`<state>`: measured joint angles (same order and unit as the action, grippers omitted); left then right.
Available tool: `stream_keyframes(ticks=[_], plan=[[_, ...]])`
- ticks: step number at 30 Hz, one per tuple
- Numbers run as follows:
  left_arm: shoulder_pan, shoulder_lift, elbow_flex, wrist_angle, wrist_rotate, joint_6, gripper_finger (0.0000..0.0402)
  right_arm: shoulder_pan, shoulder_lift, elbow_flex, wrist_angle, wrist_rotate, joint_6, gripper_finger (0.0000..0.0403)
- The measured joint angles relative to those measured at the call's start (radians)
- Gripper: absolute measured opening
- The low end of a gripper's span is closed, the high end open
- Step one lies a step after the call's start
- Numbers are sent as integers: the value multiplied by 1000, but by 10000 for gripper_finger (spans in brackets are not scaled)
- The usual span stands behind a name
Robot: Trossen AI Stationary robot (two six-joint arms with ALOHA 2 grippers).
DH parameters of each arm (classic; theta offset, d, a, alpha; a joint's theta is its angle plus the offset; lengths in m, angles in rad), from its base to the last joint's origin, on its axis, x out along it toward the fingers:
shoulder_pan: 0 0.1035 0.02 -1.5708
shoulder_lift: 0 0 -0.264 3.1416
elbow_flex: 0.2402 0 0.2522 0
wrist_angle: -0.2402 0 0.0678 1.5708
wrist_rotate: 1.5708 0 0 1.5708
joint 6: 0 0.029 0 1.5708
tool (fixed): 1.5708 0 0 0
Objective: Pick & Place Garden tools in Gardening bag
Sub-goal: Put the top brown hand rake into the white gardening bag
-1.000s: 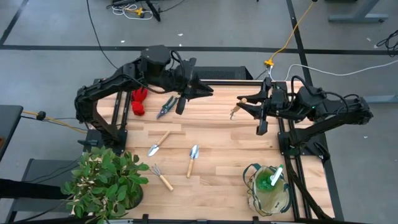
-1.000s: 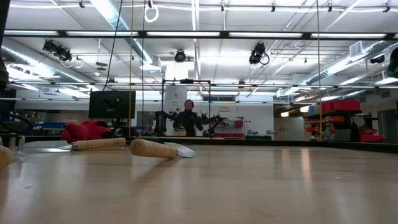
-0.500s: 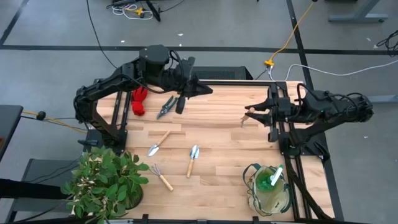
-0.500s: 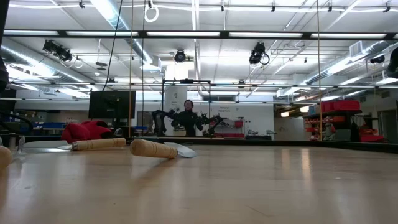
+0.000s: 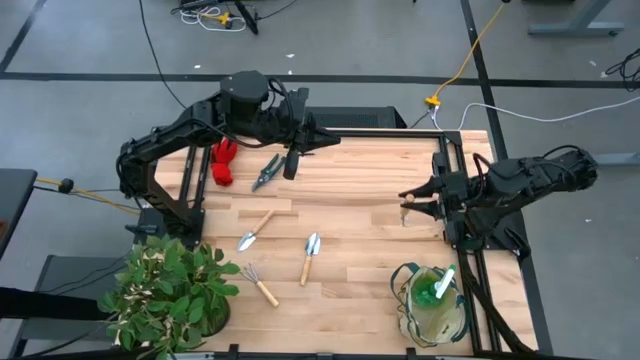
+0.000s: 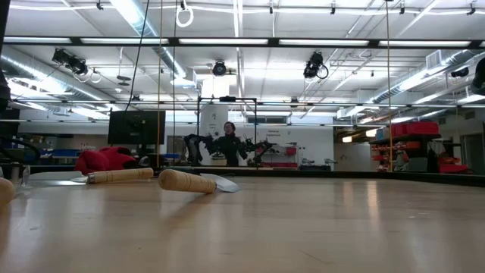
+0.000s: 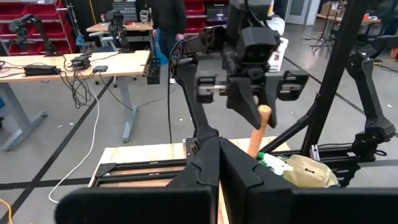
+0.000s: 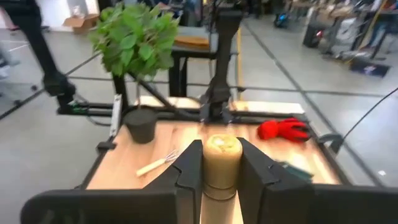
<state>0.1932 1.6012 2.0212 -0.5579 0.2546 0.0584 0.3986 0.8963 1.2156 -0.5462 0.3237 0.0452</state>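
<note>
Here, a wooden-handled tool (image 8: 222,162) sits clamped between the right gripper (image 5: 411,196)'s fingers at the worktop (image 5: 350,215)'s right side, above the gardening bag (image 5: 431,303) at lower right. The left gripper (image 5: 325,143), fingers closed and empty, hangs upper centre near the pruning shears (image 5: 267,171).

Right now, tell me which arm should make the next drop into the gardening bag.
Right. The right pincer is shut on a wooden-handled tool above the table, with the gardening bag on its own side. The left pincer is shut and empty at the far edge, near the pruning shears.
</note>
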Motion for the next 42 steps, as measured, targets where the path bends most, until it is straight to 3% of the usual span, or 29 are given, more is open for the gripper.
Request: stream_keyframes(ticks=[18,31,37,42], plan=[[0,0,0,0,0,-22,5,220,0,0,-48,4,81,59],[-1,0,0,0,0,-22,5,367,0,0,-10,-97,102,59],[-1,0,0,11,0,-22,12,418,10,0,-9,-209,70,59],[-1,0,0,15,0,-22,4,460,34,0,-9,-233,1,59]])
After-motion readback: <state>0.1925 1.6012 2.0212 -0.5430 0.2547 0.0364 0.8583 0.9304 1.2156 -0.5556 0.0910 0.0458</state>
